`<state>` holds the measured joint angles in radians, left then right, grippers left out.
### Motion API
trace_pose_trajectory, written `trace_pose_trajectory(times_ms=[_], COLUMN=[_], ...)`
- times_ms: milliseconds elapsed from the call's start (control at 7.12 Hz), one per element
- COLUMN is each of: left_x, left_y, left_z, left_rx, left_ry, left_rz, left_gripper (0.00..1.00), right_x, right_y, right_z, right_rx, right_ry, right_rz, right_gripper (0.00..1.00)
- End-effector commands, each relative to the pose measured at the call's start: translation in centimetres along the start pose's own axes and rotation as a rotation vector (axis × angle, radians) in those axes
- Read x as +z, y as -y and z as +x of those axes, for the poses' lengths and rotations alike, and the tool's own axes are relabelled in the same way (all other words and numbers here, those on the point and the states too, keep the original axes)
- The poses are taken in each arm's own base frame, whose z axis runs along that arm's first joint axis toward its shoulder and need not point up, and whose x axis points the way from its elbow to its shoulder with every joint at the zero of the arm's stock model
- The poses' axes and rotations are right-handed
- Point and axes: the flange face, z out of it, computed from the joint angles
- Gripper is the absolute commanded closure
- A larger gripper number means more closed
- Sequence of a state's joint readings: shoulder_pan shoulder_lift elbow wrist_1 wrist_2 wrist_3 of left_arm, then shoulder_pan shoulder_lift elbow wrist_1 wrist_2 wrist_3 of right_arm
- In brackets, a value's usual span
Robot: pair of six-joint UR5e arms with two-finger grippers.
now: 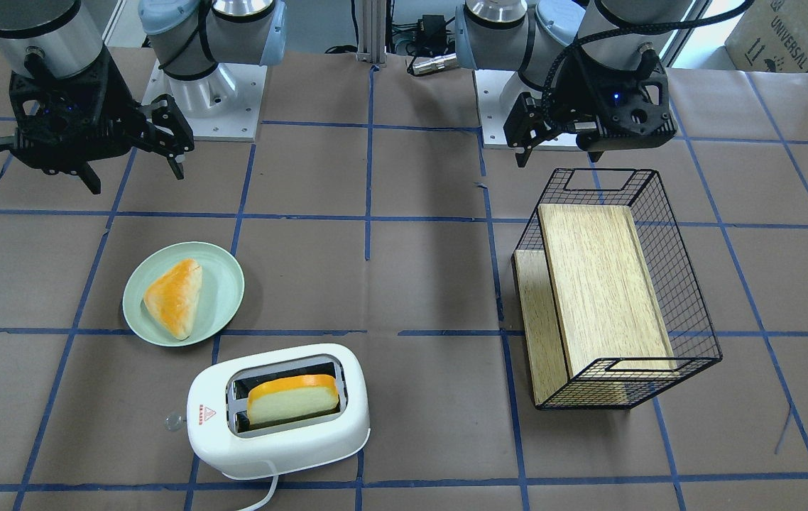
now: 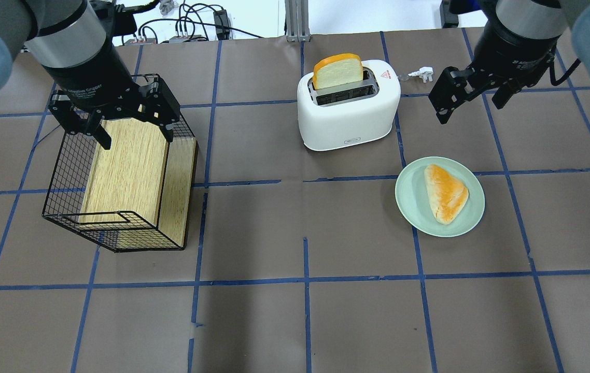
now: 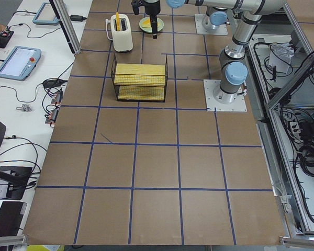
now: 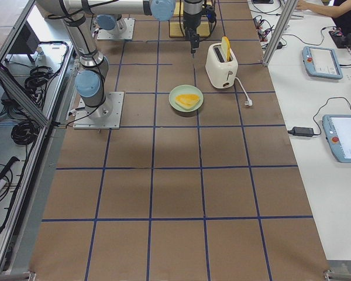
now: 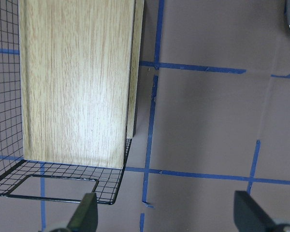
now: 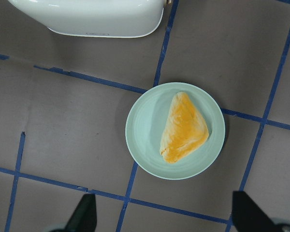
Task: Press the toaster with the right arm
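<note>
The white toaster [image 1: 276,419] [image 2: 349,116] stands at the table's far side with a slice of bread [image 1: 292,399] [image 2: 337,71] upright in one slot. Its clear knob lever [image 1: 173,421] sticks out at the end that faces my right arm. My right gripper [image 2: 474,101] [image 1: 135,177] [image 6: 166,217] is open and empty. It hovers in the air beside the lever end, apart from the toaster, whose edge shows at the top of the right wrist view [image 6: 96,17]. My left gripper [image 2: 135,132] [image 1: 557,152] [image 5: 167,215] is open and empty above the basket.
A pale green plate [image 2: 409,199] [image 1: 226,273] [image 6: 145,130] with a triangular bun [image 2: 445,192] lies near the toaster, below my right gripper. A black wire basket [image 2: 67,171] [image 1: 688,284] with a wooden board lies under my left arm. The toaster's white plug [image 2: 422,73] lies behind it.
</note>
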<state>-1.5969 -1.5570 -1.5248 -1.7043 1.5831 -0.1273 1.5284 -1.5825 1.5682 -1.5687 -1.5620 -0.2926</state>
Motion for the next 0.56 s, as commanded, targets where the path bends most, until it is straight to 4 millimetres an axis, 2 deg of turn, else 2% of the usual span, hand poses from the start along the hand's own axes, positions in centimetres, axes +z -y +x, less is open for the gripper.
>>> trace_pose_trajectory(times_ms=[0, 421], left_x=[0.00, 0.00], left_y=[0.00, 0.00], left_z=[0.00, 0.00], left_rx=[0.000, 0.000], left_ry=[0.000, 0.000], left_rz=[0.000, 0.000], left_gripper=[0.00, 0.00], right_x=[0.26, 0.40], right_y=[-0.08, 0.02], right_z=[-0.06, 0.21], right_rx=[0.000, 0.000], right_ry=[0.002, 0.003], right_rz=[-0.012, -0.013], right_gripper=[0.00, 0.00])
